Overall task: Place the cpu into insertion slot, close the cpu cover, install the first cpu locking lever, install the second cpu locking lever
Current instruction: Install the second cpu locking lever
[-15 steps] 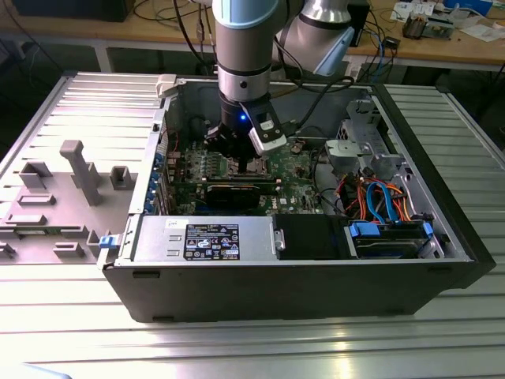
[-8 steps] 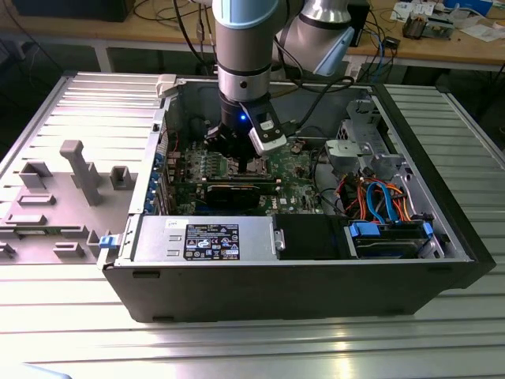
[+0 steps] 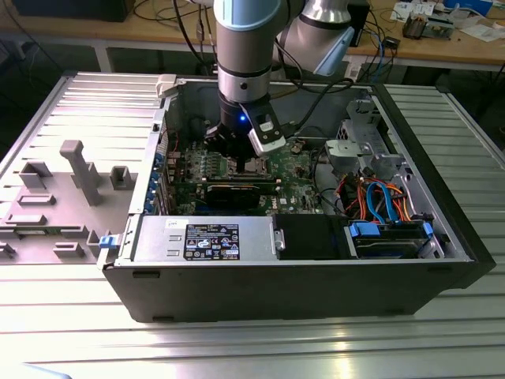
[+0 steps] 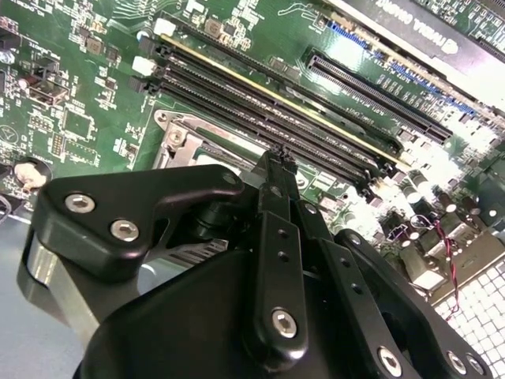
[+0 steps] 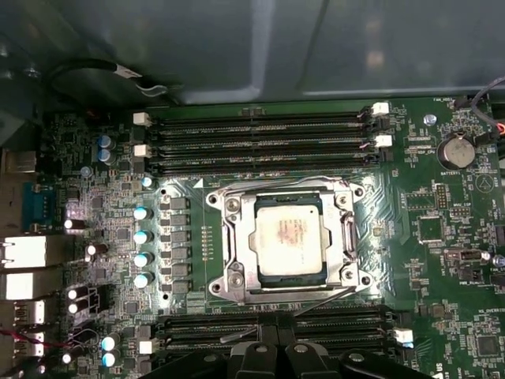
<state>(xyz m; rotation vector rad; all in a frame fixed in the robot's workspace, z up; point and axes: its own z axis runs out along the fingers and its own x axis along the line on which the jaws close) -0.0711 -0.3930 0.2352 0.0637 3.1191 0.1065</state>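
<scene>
The pincer (image 5: 272,355), fingers pressed together with nothing between them, hovers just short of a thin locking lever (image 5: 304,304). Beyond it the cpu (image 5: 288,239) sits in the insertion slot under the closed cpu cover (image 5: 237,253). A slipped push could scrape the nearby memory slots (image 5: 260,146). The exterior view alone shows the whole computer case (image 3: 316,276).

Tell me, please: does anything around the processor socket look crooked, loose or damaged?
Nothing looks damaged. In the first wrist view the cpu lies flat and square in the socket, with the cpu cover closed around it. One thin lever slants loose across the memory slots near the gripper, seemingly not latched.
</scene>
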